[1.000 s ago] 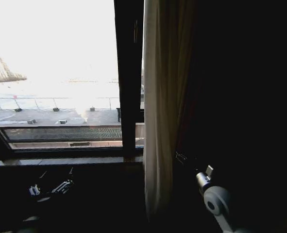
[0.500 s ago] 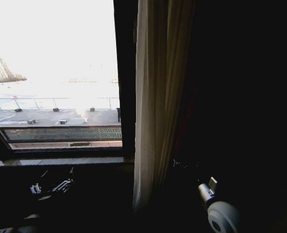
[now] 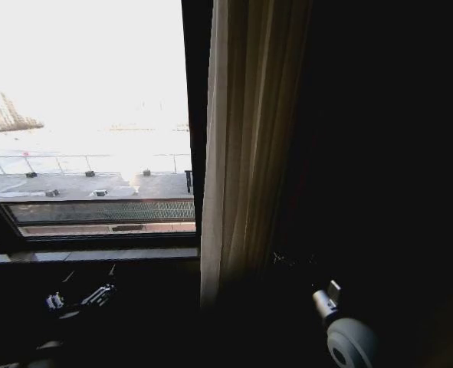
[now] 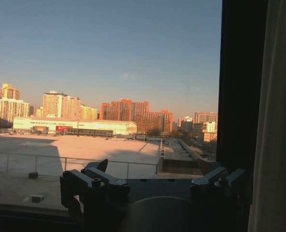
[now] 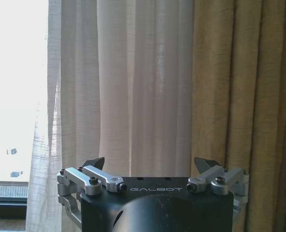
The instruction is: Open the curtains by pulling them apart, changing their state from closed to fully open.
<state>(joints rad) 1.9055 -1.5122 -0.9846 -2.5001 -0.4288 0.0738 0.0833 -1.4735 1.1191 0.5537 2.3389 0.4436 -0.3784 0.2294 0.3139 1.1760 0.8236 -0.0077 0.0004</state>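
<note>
While the window (image 3: 88,130) takes up the upper left of my head view, bright with rooftops and distant buildings beyond the glass, the curtains (image 3: 245,146) hang gathered in long vertical pleats just right of the dark window frame (image 3: 195,115), their pale edge lying over the frame bar and reaching down past the sill (image 3: 88,254). Right of them everything is deep shadow.

From my right wrist the curtains (image 5: 133,87) show as sheer off-white folds, with a heavier tan drape (image 5: 239,96) hanging beside them. My right gripper (image 5: 150,166) faces that sheer fabric with its fingers (image 5: 94,164) spread wide and nothing between them; the cloth is beyond the tips, not touching. In my head view this arm sits low on the right, below the curtains.

My left gripper (image 4: 155,171) is low by the sill, pointing out through the glass, fingers (image 4: 101,166) spread and empty, with the frame and a strip of curtain off to one side.
</note>
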